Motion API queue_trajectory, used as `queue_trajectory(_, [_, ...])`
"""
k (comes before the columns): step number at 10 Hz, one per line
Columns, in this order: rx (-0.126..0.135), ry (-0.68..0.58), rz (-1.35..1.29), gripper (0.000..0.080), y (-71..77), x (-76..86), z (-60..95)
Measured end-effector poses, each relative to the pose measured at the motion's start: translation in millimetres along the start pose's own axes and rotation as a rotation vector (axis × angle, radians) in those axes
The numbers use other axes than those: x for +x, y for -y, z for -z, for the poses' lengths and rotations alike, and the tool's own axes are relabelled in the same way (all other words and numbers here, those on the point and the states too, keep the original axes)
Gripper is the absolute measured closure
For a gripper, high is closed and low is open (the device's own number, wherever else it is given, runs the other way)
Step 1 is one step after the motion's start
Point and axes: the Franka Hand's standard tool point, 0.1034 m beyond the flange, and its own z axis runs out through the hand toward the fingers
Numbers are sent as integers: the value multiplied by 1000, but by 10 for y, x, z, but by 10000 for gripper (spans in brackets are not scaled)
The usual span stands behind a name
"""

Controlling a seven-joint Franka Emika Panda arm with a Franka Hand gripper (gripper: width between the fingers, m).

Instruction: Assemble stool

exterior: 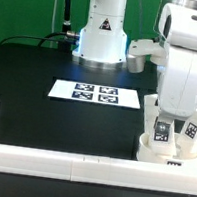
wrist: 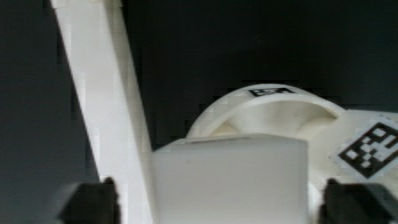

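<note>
Straddling a white stool part (wrist: 222, 180) in the wrist view, the gripper (exterior: 173, 127) keeps its fingers (wrist: 89, 200) apart; contact unclear. Seat (exterior: 170, 151) sits at four o'clock against the rail (exterior: 77, 167); black table (exterior: 45, 110) lies open toward nine o'clock.

backdrop: green wall (exterior: 24, 1) | surface: black table (exterior: 27, 87) | light: even, bright
</note>
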Motion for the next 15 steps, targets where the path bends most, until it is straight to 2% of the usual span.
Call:
queue_trajectory(1, [0, 0, -1, 412, -1, -5, -1])
queue_trajectory(2, [0, 0, -7, 412, -1, -8, -1])
queue_trajectory(3, [0, 0, -36, 464, -1, -9, -2])
queue_trajectory(5, [2, -1, -91, 464, 0, -11, -3])
queue_trajectory(6, [6, -2, -207, 464, -1, -15, -4])
queue_trajectory(10, [44, -19, -668, 462, -9, 18, -8])
queue_trajectory(15, [50, -12, -1023, 462, 1, 32, -13])
